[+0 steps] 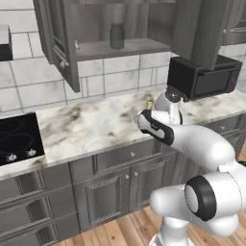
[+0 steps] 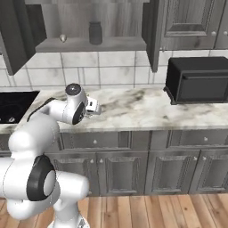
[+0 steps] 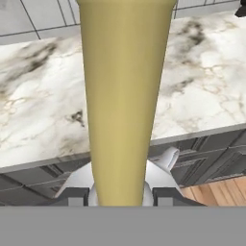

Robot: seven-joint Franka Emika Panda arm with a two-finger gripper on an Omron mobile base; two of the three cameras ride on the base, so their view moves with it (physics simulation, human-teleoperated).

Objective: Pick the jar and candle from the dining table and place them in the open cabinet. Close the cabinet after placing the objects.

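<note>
From my console I read the scene left to right. At far left sits the black cooktop (image 1: 17, 139), set into the marble counter (image 1: 91, 127), which I will call the table. Above it hangs the cabinet (image 1: 62, 43), both doors swung open so the inner shelf (image 1: 120, 48) can be reached. The jar (image 1: 116, 36) already stands upright on that shelf, toward the back, so I judge 1 of the 2 objects is delivered.

Further right, my arm holds the gripper (image 3: 121, 194) up in front of the table, short of the marble's front edge. In the hand view the candle (image 3: 122, 96) rises as a thick yellow column straight out from between the fingertips, with the silvery holder (image 3: 166, 161) just behind the grip. I judge the gripper is pinching the candle near its base, jaws partly closed around it. Holding it low by the holder likely keeps the thin stick steady during the lift. In the left base view only a sliver of yellow shows beside the wrist.

At far right the black microwave (image 1: 204, 77) sits on the table under the open right door (image 2: 153, 35).

The next move, as I judge it, is raising the candle to the shelf beside the jar without clipping that door edge.
</note>
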